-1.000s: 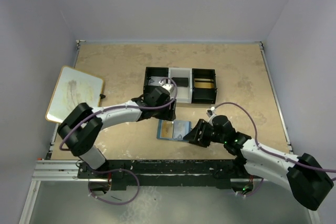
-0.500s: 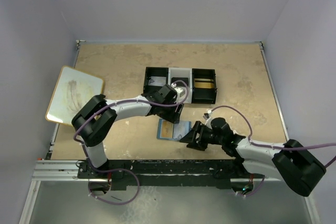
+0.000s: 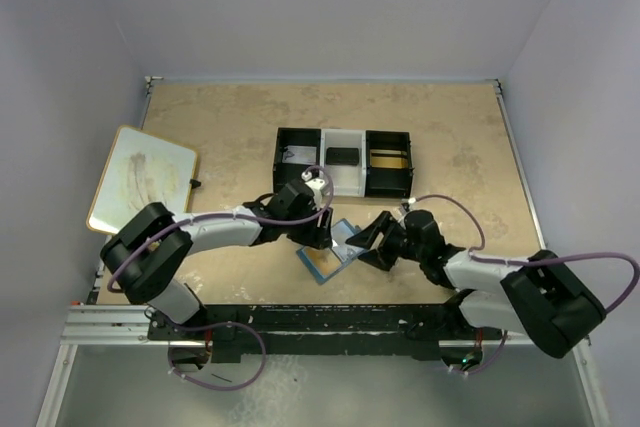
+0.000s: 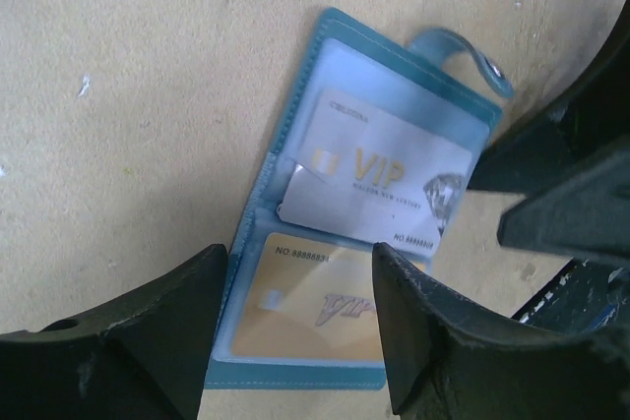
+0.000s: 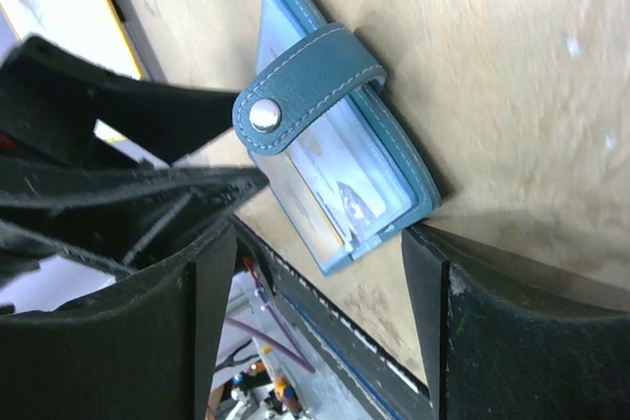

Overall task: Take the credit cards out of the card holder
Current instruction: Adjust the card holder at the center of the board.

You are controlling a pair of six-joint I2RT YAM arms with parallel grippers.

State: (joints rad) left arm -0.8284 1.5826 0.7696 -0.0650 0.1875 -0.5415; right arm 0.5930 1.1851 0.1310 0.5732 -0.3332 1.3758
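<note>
board (image 3: 140,179): pale, yellow-rimmed; it lies flat at the left edge of the table (image 3: 230,117), well apart from everything you are working on

left gripper (image 3: 320,236): it reaches in from the left, low over the table; in the left wrist view you see the jaws spread wide with nothing pinched; its two dark fingers (image 4: 128,341) stand either side of the near half of the holder; you cannot tell whether they touch it

card holder (image 3: 335,250): blue; it lies open and flat on the table near the front edge, turned askew, pockets up; it sits right between your two grippers, the left one just over its left side and the right one just beside its right side

snap tab (image 4: 463,56): unfastened; it sticks out from the holder's edge on the side facing the right gripper; the stud shows in the right wrist view

pale card (image 4: 379,179): in the far pocket, sitting skewed; VIP print legible; not yet out

gold card (image 4: 315,304): in the near pocket, lying square under the clear cover; it falls in the gap between the left fingers; not yet out

right gripper (image 3: 360,241): it comes in from the right, low, at the tab edge of the holder; in the right wrist view the jaws are spread wide and clamp nothing; the holder's tab side lies in the gap between the fingers (image 5: 512,341); one corner sits very near a fingertip, and you cannot tell whether they touch

compartment tray (image 3: 345,162): black and white; it stands farther back at the centre of the table, apart from both grippers
</note>
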